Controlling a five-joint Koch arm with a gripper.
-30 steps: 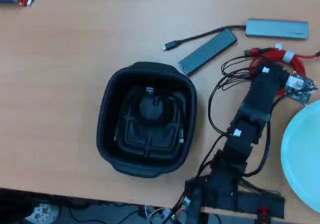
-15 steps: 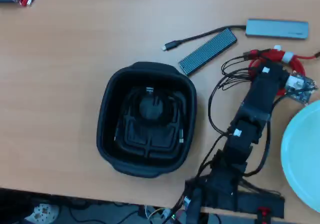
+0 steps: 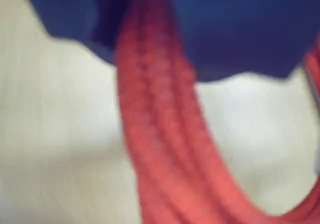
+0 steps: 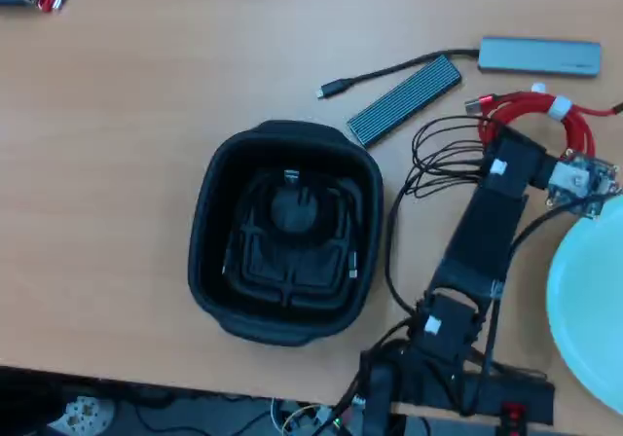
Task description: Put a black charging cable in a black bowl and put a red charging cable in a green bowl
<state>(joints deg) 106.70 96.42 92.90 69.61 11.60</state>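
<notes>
Red charging cable (image 3: 160, 149) fills your wrist view, blurred strands running from 12 o'clock toward 5, passing between the dark gripper jaws.

Overhead, your arm has drawn back since a second ago, and the gripper (image 4: 531, 144) now sits over the coil (image 4: 540, 115) at 2 o'clock, and the coil looks grasped. The black bowl (image 4: 209, 212) at centre already seems to hold the black charging cable (image 4: 292, 207). The green bowl (image 4: 584, 300) at 4 o'clock shows empty.
</notes>
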